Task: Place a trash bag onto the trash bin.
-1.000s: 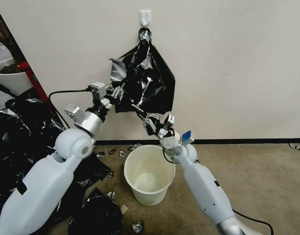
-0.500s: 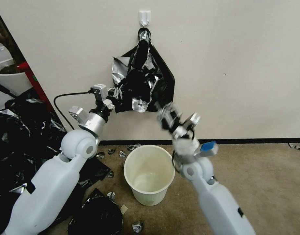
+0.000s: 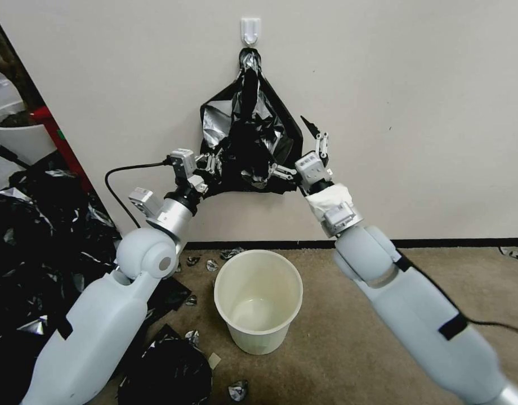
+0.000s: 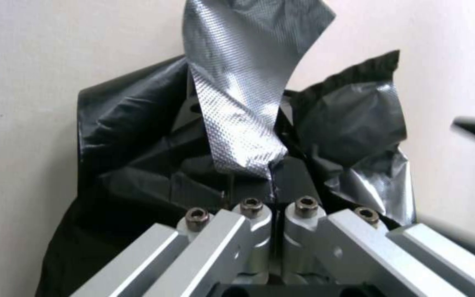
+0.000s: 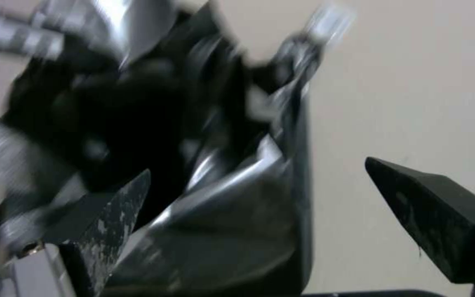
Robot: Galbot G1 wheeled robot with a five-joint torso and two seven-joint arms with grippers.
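A sheaf of black bags hangs by its silvery knot from a white wall hook. My left gripper is at the sheaf's lower left corner, shut on a thin layer of film, the trash bag. In the left wrist view a silvery strip of the trash bag rises from between the closed left gripper. My right gripper is open at the sheaf's lower right corner. In its wrist view, the right gripper straddles that corner. The cream trash bin stands upright and empty on the carpet below.
A big heap of black plastic fills the left side. A white plant pot stands behind it. A crumpled black bag and small film scraps lie on the carpet near the bin. The carpet to the right is bare.
My right arm swung up from the sheaf's bottom edge to the sheaf's lower right corner. The left gripper shifted a little right, and the lifted film settled closer to the sheaf.
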